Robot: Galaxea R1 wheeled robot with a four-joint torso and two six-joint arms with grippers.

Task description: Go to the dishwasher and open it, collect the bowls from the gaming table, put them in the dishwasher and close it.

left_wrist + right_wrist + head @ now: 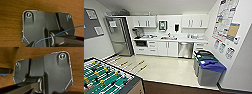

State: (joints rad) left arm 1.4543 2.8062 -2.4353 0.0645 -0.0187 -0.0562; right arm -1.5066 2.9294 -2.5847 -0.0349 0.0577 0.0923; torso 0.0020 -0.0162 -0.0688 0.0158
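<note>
Facing kitchenette: dishwasher (185, 49) closed, pale floor (164, 67), foosball table (106, 78) near.

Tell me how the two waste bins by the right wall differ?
The nearer grey bin with the blue lid stands closer to the camera; the grey bin with the dark green lid sits behind it, nearer the counter. Lid colours differ: blue against green. Both are grey-bodied and stand on the pale floor.

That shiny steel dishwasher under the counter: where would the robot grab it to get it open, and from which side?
Probably at the top edge of the dishwasher door, approached from the front across the open floor. The steel front stands upright and shut, flush with the white cabinets, and a darker band runs along its top just under the counter. That may be the handle, but it is too small to tell.
</note>
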